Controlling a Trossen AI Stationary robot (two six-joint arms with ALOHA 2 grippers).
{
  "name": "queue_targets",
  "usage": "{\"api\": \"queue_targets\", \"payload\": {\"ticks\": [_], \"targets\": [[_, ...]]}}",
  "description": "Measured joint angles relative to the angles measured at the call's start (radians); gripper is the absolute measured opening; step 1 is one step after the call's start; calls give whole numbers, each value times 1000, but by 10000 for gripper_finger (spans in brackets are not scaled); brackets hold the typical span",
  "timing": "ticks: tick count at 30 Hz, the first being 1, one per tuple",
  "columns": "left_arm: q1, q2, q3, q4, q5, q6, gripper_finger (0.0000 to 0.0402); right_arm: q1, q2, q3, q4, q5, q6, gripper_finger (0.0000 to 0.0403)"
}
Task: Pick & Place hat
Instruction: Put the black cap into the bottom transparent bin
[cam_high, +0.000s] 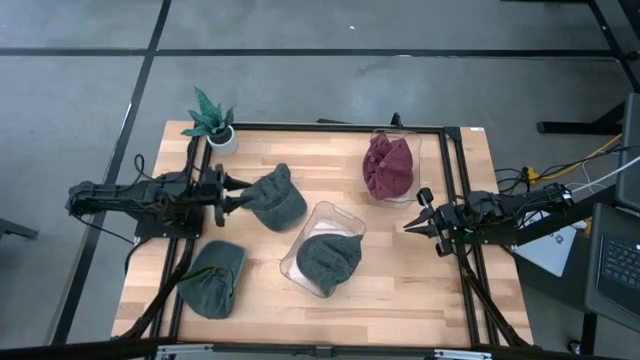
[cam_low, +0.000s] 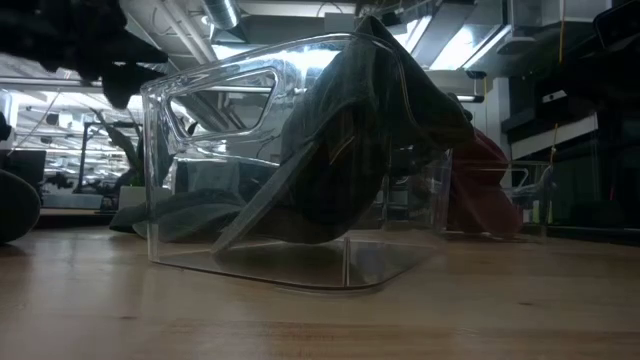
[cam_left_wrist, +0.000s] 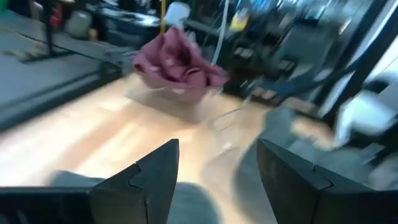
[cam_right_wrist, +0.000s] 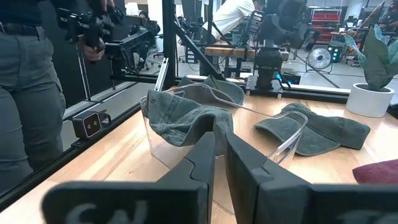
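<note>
Three grey-green hats show in the high view. One hat (cam_high: 277, 198) lies flat mid-table, a second hat (cam_high: 213, 279) lies near the front left, and a third hat (cam_high: 330, 259) sits in a clear bin (cam_high: 343, 217), draped over its rim (cam_right_wrist: 186, 118). A maroon hat (cam_high: 389, 166) fills another clear bin at the far right. My left gripper (cam_high: 233, 194) is open at the left edge of the mid-table hat, and its fingers (cam_left_wrist: 155, 171) stand apart above grey-green cloth (cam_left_wrist: 186, 208). My right gripper (cam_high: 408, 226) is shut, right of the bin with the green hat, and holds nothing (cam_right_wrist: 221, 134).
A potted plant (cam_high: 213, 122) stands at the far left corner. A black rail frame (cam_high: 455, 180) runs along the table's sides and far edge. A person (cam_right_wrist: 28, 81) stands beyond the table. Bare wood (cam_high: 400, 285) lies at the front right.
</note>
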Motion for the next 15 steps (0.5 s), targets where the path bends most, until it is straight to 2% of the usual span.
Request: {"api": "queue_targets", "payload": {"ticks": [7, 15], "targets": [[0, 255, 162, -85, -31, 253, 210, 0, 0, 0, 0, 0, -1, 36], [52, 545, 272, -83, -65, 346, 210, 0, 0, 0, 0, 0, -1, 36]]}}
